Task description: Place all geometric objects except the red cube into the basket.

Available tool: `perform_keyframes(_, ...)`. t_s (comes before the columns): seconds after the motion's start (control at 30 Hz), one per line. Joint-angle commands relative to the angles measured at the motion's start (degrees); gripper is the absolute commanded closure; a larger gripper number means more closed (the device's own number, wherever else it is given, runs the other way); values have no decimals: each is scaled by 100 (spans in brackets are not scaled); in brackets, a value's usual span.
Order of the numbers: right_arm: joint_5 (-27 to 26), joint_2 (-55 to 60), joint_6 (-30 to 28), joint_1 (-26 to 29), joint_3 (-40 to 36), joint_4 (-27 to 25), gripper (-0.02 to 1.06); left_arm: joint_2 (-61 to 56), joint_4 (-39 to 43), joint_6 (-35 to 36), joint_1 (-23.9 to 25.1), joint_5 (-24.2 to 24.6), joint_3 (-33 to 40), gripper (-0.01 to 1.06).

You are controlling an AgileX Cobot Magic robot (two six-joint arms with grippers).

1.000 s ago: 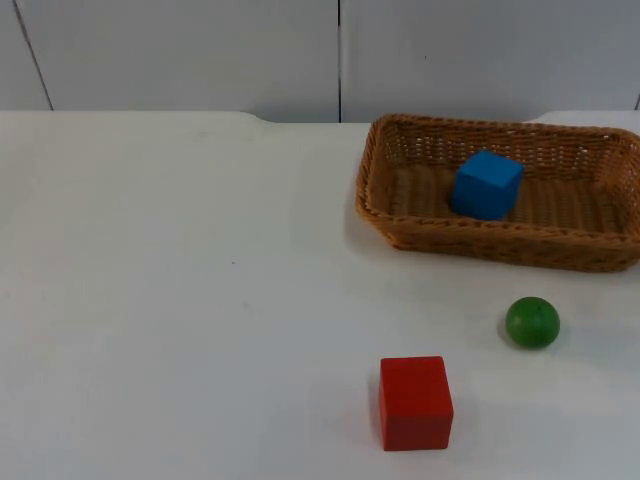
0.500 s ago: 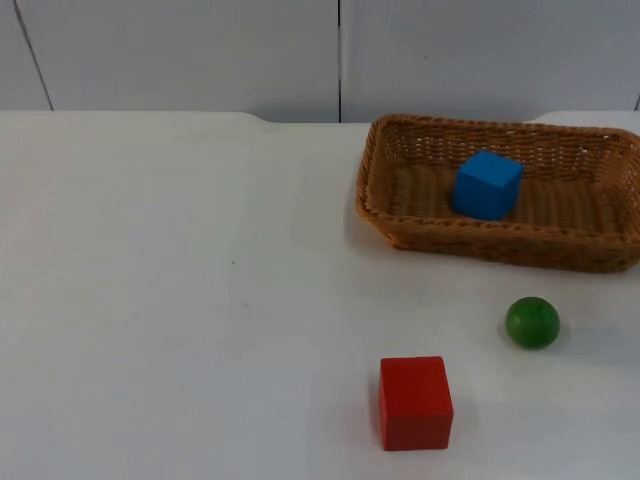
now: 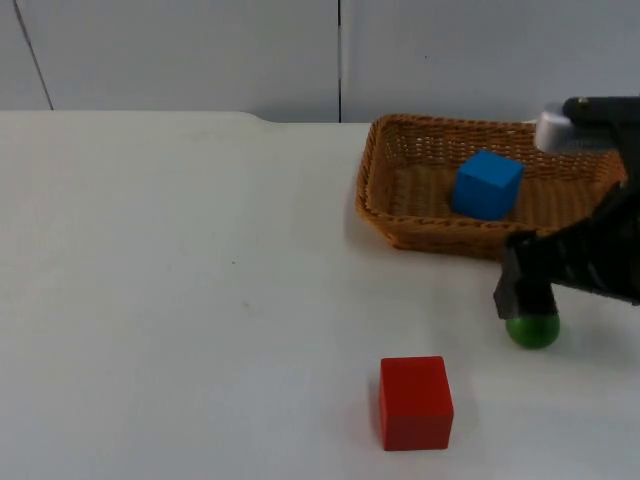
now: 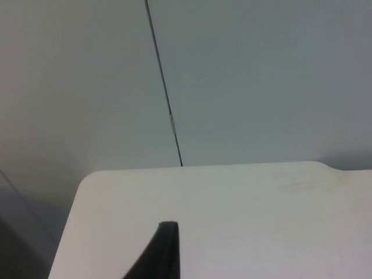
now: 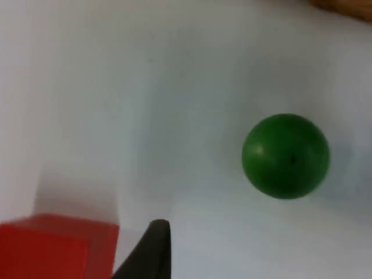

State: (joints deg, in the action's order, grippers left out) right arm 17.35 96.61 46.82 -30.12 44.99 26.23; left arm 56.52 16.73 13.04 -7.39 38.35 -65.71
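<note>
A green ball [image 3: 533, 330] lies on the white table in front of the wicker basket [image 3: 400, 225]. My right gripper [image 3: 525, 296] hangs just above the ball's far-left side, partly covering it. In the right wrist view the green ball [image 5: 286, 156] is close ahead and the red cube [image 5: 58, 247] lies off to one side. A blue cube [image 3: 487, 184] rests inside the basket. The red cube [image 3: 415, 402] sits near the table's front edge, left of the ball. My left gripper [image 4: 165, 253] waits well back from the far-left corner of the table, facing the grey wall.
The grey partition wall [image 3: 200, 50] closes off the back of the table. The right arm's black body [image 3: 600, 250] crosses over the basket's right half. White table surface [image 3: 180, 300] stretches left of the basket and cube.
The right arm has come in from the right and now hangs over the green ball; before, no arm was over the table. The objects have not moved.
</note>
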Motion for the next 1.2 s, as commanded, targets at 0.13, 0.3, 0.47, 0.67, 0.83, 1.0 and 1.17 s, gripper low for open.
perform_keyframes(0.13, -245, 643, 2434, -25, 59, 2062, 0, -37, 37, 46, 13, -101, 36, 0)
perform_keyframes(0.3, -263, 980, 3701, -36, 152, 3391, 0, 52, 37, 46, 13, -99, 36, 0)
perform_keyframes(0.47, -383, 1130, 3770, -36, 320, 3489, 1, 140, 37, 46, 13, -116, 36, 0)
perform_keyframes(0.67, -371, 1288, 3770, -36, 407, 3362, 26, 166, 48, 46, 13, -184, 36, 0)
perform_keyframes(0.83, -140, 1354, 3759, -36, 407, 3336, 55, 170, 90, 46, 13, -269, 36, 0)
perform_keyframes(1.0, 213, 1354, 3836, -36, 407, 3388, 104, 170, 106, 46, 13, -371, 36, 0)
perform_keyframes(1.17, 247, 942, 3647, -45, 407, 3388, 104, 170, 178, 46, 13, -405, 36, 0)
